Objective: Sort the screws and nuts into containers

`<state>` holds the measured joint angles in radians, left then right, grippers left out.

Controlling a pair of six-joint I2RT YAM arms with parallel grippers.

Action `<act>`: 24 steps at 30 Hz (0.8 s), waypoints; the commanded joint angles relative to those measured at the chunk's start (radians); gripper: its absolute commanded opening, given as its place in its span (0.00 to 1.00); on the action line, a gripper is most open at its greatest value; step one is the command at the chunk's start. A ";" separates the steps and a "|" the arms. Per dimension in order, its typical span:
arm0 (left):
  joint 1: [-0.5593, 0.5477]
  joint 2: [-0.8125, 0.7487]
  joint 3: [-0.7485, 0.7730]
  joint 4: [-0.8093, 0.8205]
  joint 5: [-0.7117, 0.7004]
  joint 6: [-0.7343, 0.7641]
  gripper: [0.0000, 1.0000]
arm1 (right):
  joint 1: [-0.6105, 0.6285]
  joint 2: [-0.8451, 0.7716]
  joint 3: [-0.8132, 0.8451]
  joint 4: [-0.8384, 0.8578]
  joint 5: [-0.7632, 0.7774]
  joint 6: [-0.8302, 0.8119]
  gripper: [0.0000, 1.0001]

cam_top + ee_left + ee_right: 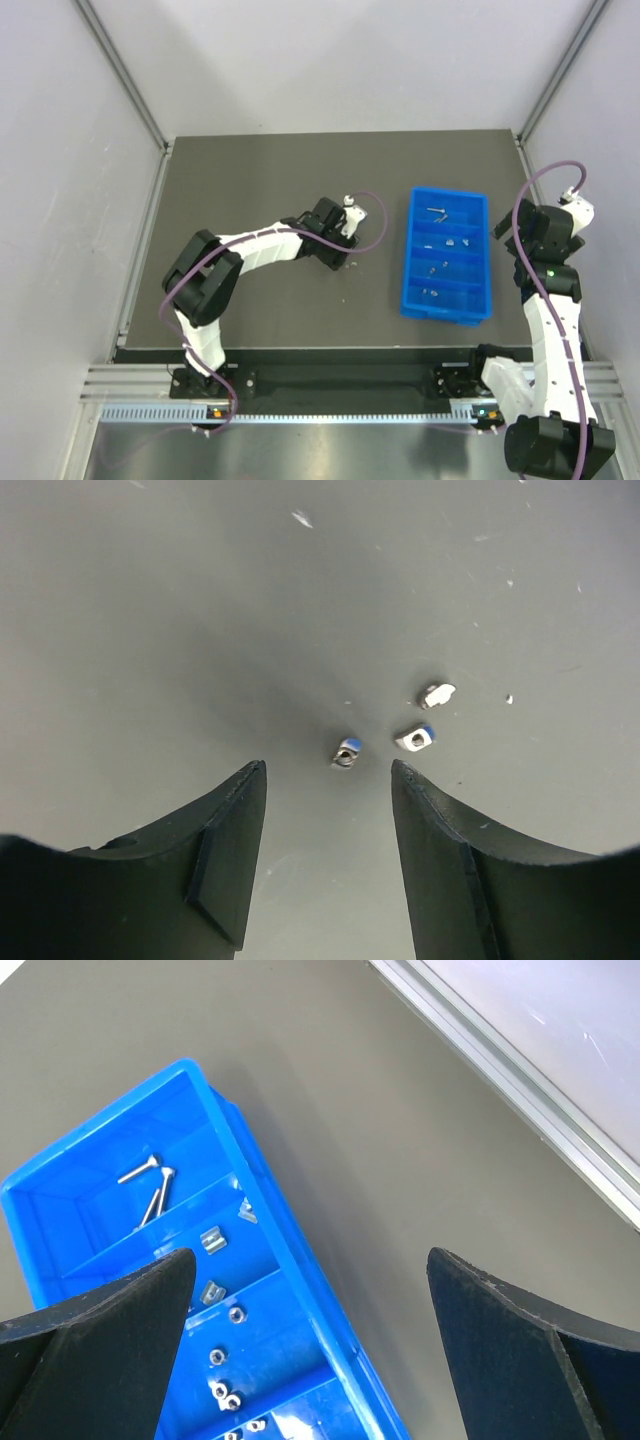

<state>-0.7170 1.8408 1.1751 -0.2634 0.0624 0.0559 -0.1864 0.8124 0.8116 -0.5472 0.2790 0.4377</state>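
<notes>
While my left gripper (pixel 328 770) hangs low over dark table (pixel 150 610), jaws stand apart, holding nothing. Three loose nuts (pixel 347 751) lie on table just past my fingertips. Nearest one sits in line with gap, other two near it on right. My right gripper (pixel 310 1260) wide apart too, empty, beside blue tray (pixel 285 1250). Tray's long side runs away from arm bases. Three screws (pixel 140 1172) lie flat in far end box, all slanted, two heads close together. More nuts in next boxes.
</notes>
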 commanded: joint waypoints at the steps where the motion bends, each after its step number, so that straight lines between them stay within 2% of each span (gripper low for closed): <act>1: -0.002 0.014 0.000 0.033 0.059 0.033 0.58 | -0.002 -0.007 0.000 0.018 0.026 -0.008 1.00; 6: -0.001 0.043 0.000 0.030 0.028 0.045 0.57 | -0.002 -0.001 0.000 0.018 0.028 -0.008 1.00; 16: -0.001 0.087 0.017 0.000 0.023 0.044 0.45 | -0.002 0.004 0.008 0.015 0.040 -0.013 1.00; 22: -0.002 0.118 0.023 -0.033 0.028 0.042 0.23 | -0.002 0.001 0.014 0.013 0.042 -0.011 1.00; 23: -0.002 0.133 0.034 -0.049 0.024 0.041 0.14 | -0.002 -0.007 0.012 0.012 0.048 -0.010 1.00; 24: -0.002 0.133 0.035 -0.054 0.024 0.039 0.08 | -0.002 -0.012 0.012 0.012 0.048 -0.010 1.00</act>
<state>-0.7185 1.9099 1.2060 -0.2493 0.0826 0.0898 -0.1864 0.8143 0.8116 -0.5472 0.2955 0.4374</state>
